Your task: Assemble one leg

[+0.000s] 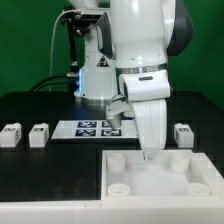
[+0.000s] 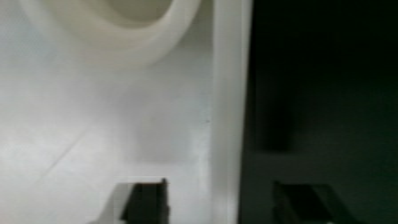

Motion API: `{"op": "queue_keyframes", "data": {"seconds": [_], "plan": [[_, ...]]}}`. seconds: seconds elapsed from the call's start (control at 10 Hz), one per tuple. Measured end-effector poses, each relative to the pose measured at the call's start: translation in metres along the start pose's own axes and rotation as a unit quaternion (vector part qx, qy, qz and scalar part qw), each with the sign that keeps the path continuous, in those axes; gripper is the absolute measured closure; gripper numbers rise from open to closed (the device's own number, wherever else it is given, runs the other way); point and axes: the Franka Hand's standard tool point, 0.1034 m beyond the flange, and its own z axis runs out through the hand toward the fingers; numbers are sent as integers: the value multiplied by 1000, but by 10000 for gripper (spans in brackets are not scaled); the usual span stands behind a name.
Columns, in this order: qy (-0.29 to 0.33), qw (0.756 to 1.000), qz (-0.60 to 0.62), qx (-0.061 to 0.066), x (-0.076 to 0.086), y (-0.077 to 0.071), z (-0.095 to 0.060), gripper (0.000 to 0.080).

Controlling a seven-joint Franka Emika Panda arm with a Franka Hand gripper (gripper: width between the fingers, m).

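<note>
Two fingers [image 2: 146, 203] spread wide, holding nothing, straddling the edge of the white panel [image 2: 98, 130], black table [image 2: 329, 80] beside it

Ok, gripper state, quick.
Gripper: open, holding nothing; fingers sit either side of the panel edge.

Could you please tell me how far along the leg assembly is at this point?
Done: nothing yet. The visible sockets of the panel look empty, and three legs sit loose on the table. In hand: the open gripper straddles the panel's edge, holding nothing. Left: picking up a leg and fitting it into a socket.
</note>
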Motion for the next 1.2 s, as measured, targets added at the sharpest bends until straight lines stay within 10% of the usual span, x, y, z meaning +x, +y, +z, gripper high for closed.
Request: {"op": "queue_keyframes", "data": {"seconds": [0.4, 1.0, 1.2], "plan": [[0, 1000, 1, 0, 0, 0, 0, 167], [0, 1000, 6, -1, 0, 0, -1, 151], [-3, 997, 70, -13, 12, -4, -24, 151]]}}
